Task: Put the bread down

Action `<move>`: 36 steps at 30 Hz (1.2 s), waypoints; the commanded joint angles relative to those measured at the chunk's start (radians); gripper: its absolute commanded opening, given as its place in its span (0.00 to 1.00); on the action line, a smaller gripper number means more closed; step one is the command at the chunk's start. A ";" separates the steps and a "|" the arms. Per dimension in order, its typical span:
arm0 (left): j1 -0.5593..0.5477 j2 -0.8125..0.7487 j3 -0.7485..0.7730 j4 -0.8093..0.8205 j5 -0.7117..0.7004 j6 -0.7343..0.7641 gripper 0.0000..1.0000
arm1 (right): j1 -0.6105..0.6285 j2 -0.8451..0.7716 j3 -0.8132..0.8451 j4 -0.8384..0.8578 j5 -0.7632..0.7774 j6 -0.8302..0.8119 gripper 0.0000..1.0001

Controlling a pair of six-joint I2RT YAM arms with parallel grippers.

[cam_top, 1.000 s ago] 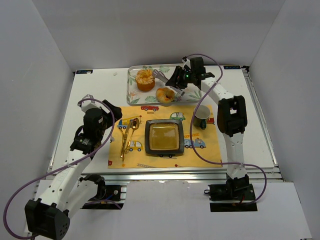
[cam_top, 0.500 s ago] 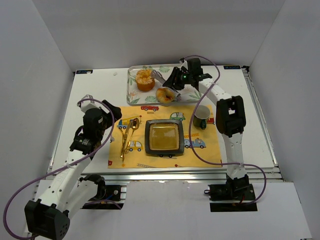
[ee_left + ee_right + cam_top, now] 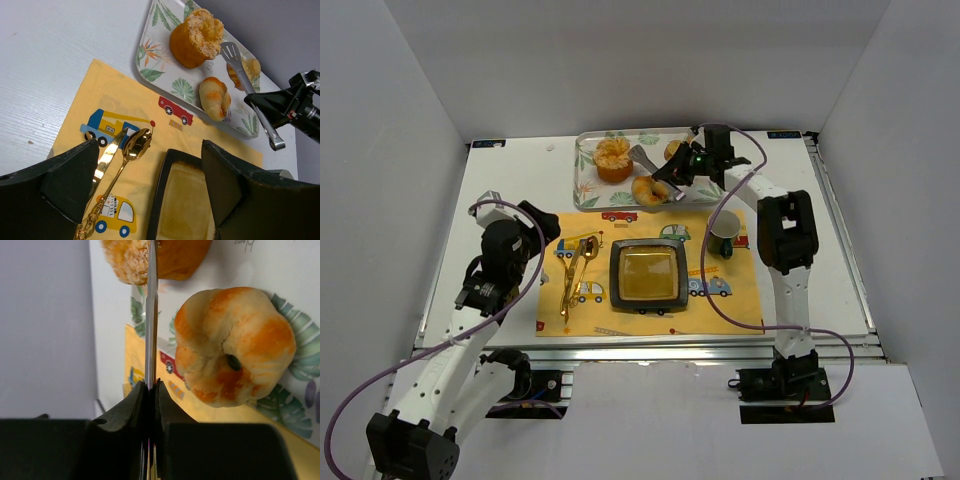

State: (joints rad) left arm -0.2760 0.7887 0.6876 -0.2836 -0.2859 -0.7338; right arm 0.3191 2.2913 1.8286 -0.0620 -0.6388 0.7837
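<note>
My left gripper (image 3: 149,155) hangs over the left part of a yellow placemat (image 3: 740,290) printed with cartoon cars. Its jaws are spread wide and hold nothing. Below it, on the placemat, a gold spoon (image 3: 136,144) lies beside a second gold utensil (image 3: 106,159). To their right, at the middle of the placemat, sits a dark square plate (image 3: 616,275) with a yellow-brown centre. A dark cup (image 3: 725,232) stands at the placemat's far right corner. Just beyond the placemat, on the white table (image 3: 510,180), is a leaf-patterned tray (image 3: 582,188) holding the baked goods. The bread roll (image 3: 235,347), round and golden with orange-brown patches, rests on the tray close to its near rim. My right gripper (image 3: 151,387) reaches over the right part of the tray with its jaws pinched tight on a pair of metal tongs (image 3: 239,67). In the right wrist view the tongs appear edge-on as a thin strip just left of the roll, with a gap between them. The slotted head of the tongs points toward the tray's far side. Farther back on the tray stands a crumb-topped muffin (image 3: 611,158), and a smaller piece of pastry (image 3: 672,150) lies behind the tongs.
</note>
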 commanded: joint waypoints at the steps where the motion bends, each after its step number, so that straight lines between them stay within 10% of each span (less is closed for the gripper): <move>1: 0.008 -0.022 0.041 0.000 -0.018 -0.004 0.92 | -0.032 -0.118 -0.032 0.145 -0.090 0.142 0.00; 16: 0.008 -0.036 0.046 0.020 -0.012 0.010 0.92 | -0.055 -0.340 -0.279 0.338 -0.298 0.321 0.00; 36: 0.009 -0.098 -0.019 0.026 0.056 0.040 0.92 | -0.032 -0.963 -0.840 -0.140 -0.519 -0.247 0.00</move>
State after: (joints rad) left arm -0.2756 0.7048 0.6773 -0.2565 -0.2638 -0.7143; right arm 0.2829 1.3998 1.0500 -0.0994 -1.0889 0.6743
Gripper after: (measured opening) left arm 0.919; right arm 0.177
